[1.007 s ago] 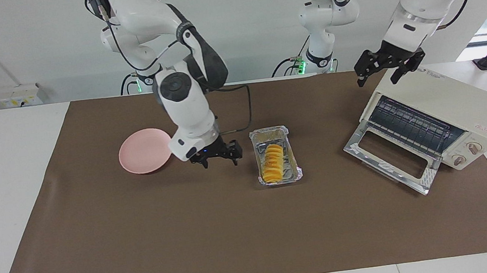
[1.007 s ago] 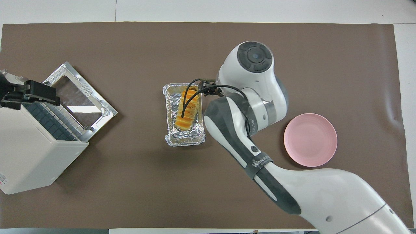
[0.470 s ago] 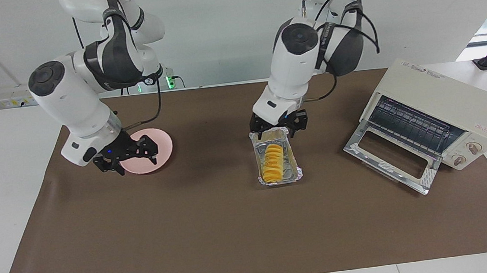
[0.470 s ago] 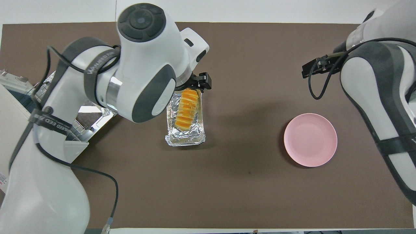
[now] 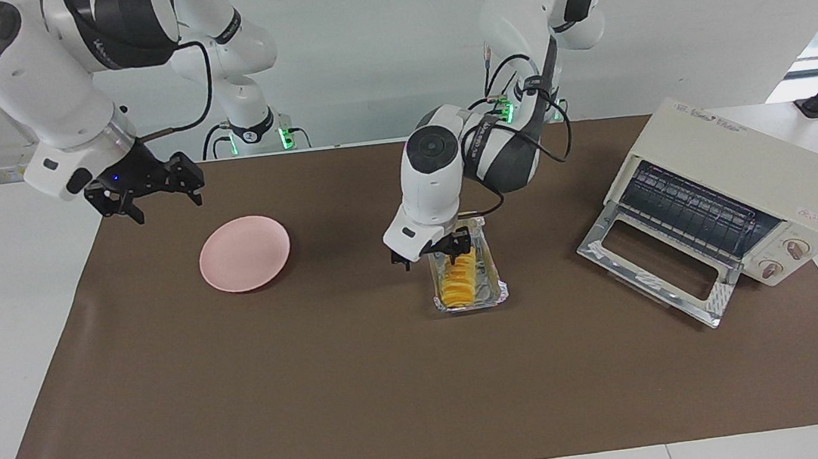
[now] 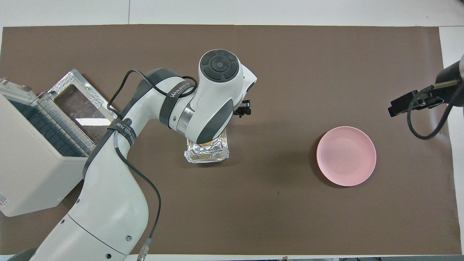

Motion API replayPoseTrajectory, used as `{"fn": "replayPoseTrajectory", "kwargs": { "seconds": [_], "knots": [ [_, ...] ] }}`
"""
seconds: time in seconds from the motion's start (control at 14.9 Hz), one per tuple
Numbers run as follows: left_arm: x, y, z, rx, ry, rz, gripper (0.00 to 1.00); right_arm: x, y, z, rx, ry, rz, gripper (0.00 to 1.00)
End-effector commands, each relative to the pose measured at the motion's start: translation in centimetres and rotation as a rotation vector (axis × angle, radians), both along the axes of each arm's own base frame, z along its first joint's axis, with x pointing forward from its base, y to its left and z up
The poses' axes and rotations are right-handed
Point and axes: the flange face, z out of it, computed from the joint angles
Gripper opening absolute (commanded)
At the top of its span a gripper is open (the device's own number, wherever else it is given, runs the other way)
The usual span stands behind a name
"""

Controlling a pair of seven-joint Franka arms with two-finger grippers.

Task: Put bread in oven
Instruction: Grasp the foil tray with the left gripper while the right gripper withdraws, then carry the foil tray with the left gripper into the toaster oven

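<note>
Left gripper (image 5: 432,250) is lowering onto bread (image 5: 458,281), overhead mostly hidden.

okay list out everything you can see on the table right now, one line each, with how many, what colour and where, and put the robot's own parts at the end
bread: one, yellow-orange, lying in the foil tray at mid-table.
foil tray: one, silver, mid-table, between the plate and the oven.
plate: one, pink, bare, toward the right arm's end of the table.
oven: one, cream-white, toward the left arm's end, glass door dropped open, nothing on its rack.
table cover: one, brown, under everything.
left end effector: one, black, at the bread's end nearer the robots; whether it touches the bread cannot be told.
right end effector: one, black, raised over the right arm's edge of the brown cover, holding nothing; that arm is moving.
</note>
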Motion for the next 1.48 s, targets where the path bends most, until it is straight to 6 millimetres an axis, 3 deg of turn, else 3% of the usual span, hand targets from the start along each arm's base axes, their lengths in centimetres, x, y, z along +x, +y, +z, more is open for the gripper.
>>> {"fn": "replayPoseTrajectory", "kwargs": {
  "seconds": [0.0, 0.27, 0.87, 1.14, 1.34, 1.41],
  "knots": [
    [-1.2, 0.9, -0.5, 0.031, -0.004, 0.009, 0.58, -1.8, -1.8, 1.2, -0.009, -0.009, -0.016, 1.0],
    [-3.3, 0.1, -1.3, 0.05, 0.012, 0.022, 0.29, -2.7, -1.8, 2.3, -0.011, -0.03, -0.024, 1.0],
    [-4.8, 0.7, -2.9, 0.045, 0.001, 0.039, 0.28, -3.8, -3.1, 1.5, -0.064, -0.013, -0.026, 1.0],
    [-5.4, 0.2, -3.8, 0.038, -0.007, 0.029, 0.13, -3.8, -3.2, 1.6, -0.063, -0.006, -0.033, 1.0],
    [-5.4, 0.3, -4.0, 0.038, -0.007, 0.029, 0.1, -3.8, -2.7, 1.6, -0.063, -0.004, -0.021, 1.0],
    [-5.4, 0.3, -4.0, 0.039, -0.006, 0.029, 0.03, -3.8, -2.7, 1.6, -0.063, -0.005, -0.021, 1.0]
  ]
}}
